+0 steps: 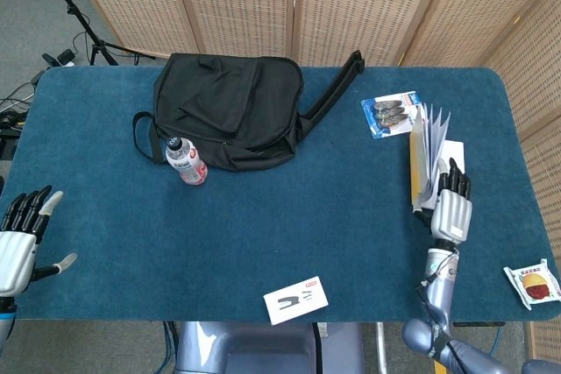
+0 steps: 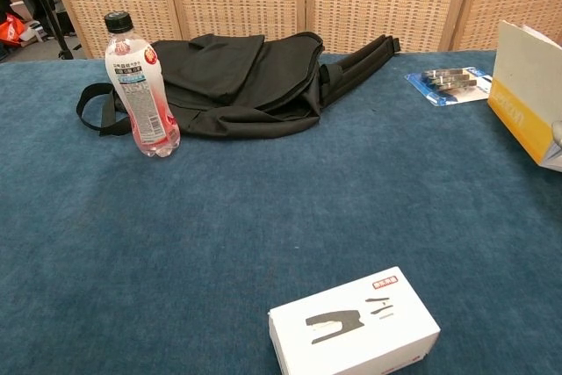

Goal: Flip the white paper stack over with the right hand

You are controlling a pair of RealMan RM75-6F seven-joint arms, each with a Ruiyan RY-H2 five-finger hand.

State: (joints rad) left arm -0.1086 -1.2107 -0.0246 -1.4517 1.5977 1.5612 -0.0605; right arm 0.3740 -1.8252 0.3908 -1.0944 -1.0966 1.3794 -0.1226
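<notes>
Your right hand point(image 1: 453, 205) props the paper stack's left half up, sheets fanning; whether fingers grip it, you cannot tell. It's light, floppy; support the broad face.

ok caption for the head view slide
Right hand tips the white paper stack's left half up, mid-flip, on the blue table.

White paper stack point(image 1: 424, 153), left half upright, sheets fanned, yellow-banded face leftward.
</notes>
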